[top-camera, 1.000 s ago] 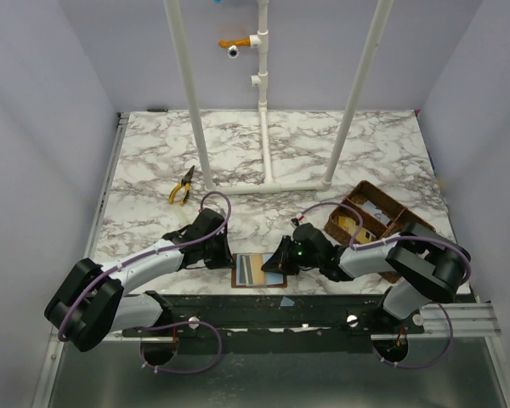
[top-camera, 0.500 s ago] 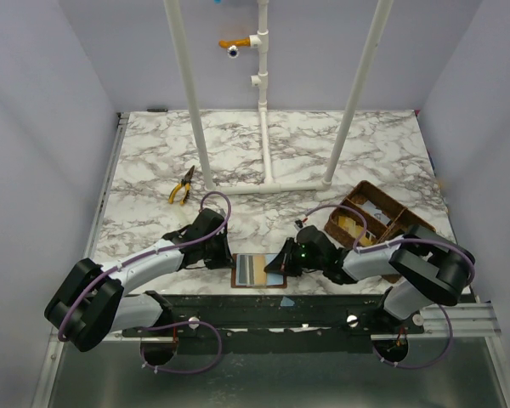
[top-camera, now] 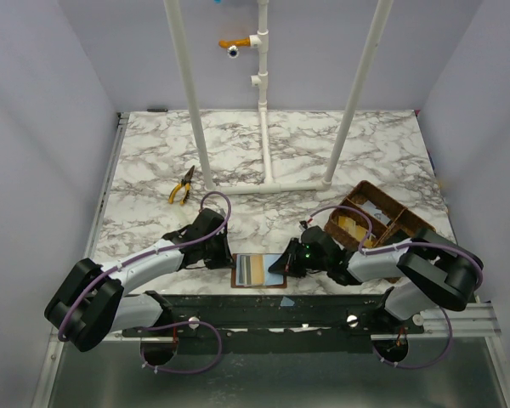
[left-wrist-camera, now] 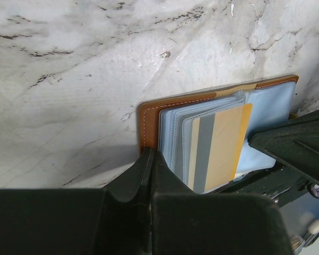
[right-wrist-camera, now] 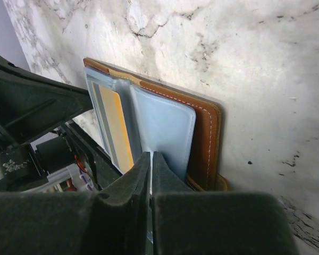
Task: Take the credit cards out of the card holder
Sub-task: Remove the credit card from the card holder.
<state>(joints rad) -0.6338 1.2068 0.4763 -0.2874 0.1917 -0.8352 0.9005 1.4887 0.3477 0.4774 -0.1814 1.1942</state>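
Seen from above, we find a marble-patterned table (top-camera: pixel 153 153) with two black robot arms reaching in from its six o'clock edge. The card holder (top-camera: pixel 236 274), a small brown leather wallet, lies open and flat on the table at six o'clock, just beyond that near edge and between the two grippers.

The left gripper (top-camera: pixel 223 253) sits at the card holder's nine o'clock side. In the left wrist view we see its fingers (left-wrist-camera: pixel 133 180) pressed together with no gap, their tips touching the wallet's stitched brown border. We cannot tell whether they pinch the leather or only rest on it.

The right gripper (top-camera: pixel 282 263) sits at the card holder's three o'clock side. In the right wrist view its fingers (right-wrist-camera: pixel 125 186) are also closed tight. A blue-grey clear pocket leaf (right-wrist-camera: pixel 162 125) runs into the seam between their tips, so this gripper appears to pinch that leaf.

One of the credit cards (left-wrist-camera: pixel 218 146), yellowish with a grey stripe, sits among the pocket leaves, its yellowish edge sticking out past them. We cannot make out any other cards.

A brown woven basket (top-camera: pixel 382 223) stands at the table's four o'clock. Yellow-handled pliers (top-camera: pixel 183 187) lie at nine o'clock. A white pipe frame (top-camera: pixel 263 110) rises at twelve o'clock.
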